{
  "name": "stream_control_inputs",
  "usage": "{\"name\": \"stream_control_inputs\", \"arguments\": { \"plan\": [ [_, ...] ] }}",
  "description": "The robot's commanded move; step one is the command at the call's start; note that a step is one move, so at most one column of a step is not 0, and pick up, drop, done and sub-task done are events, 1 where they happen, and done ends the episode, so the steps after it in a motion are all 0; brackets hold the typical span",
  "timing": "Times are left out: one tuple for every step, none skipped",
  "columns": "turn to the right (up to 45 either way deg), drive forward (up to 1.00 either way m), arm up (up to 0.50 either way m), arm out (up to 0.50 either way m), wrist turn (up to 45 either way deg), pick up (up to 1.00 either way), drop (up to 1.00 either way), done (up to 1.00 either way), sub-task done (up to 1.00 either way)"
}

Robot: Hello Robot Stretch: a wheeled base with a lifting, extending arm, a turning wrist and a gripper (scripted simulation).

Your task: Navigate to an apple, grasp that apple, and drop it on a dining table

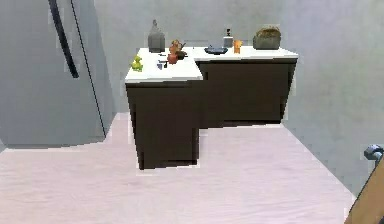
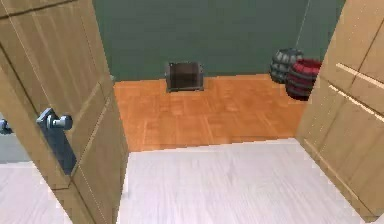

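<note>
A dark L-shaped counter (image 1: pixel 168 120) with a white top stands in the middle of the forward view. At its near left corner lies a small yellow-green round thing (image 1: pixel 137 64). Small reddish things (image 1: pixel 174 54) sit a little farther back on the same top. I cannot tell from their shapes which of these is an apple.
On the counter stand a grey jug (image 1: pixel 156 37), a dark pan (image 1: pixel 215 50), a bottle (image 1: pixel 228 38) and a toaster. A grey fridge (image 1: pixel 50 70) is to the left. The arm side view has wooden doors (image 2: pixel 60 110) framing an orange-floored room with a dark box (image 2: pixel 184 77) and barrels (image 2: pixel 295 70).
</note>
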Motion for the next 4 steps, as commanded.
{"name": "stream_control_inputs", "arguments": {
  "plan": [
    [0.0, 1.0, 0.0, 0.0, 0.0, 0.0, 0.0, 0.0, 0.0],
    [-45.0, 0.0, 0.0, 0.0, 0.0, 0.0, 0.0, 0.0, 0.0],
    [-45.0, 0.0, 0.0, 0.0, 0.0, 0.0, 0.0, 0.0, 0.0],
    [-9.0, 0.0, 0.0, 0.0, 0.0, 0.0, 0.0, 0.0, 0.0]
  ]
}}
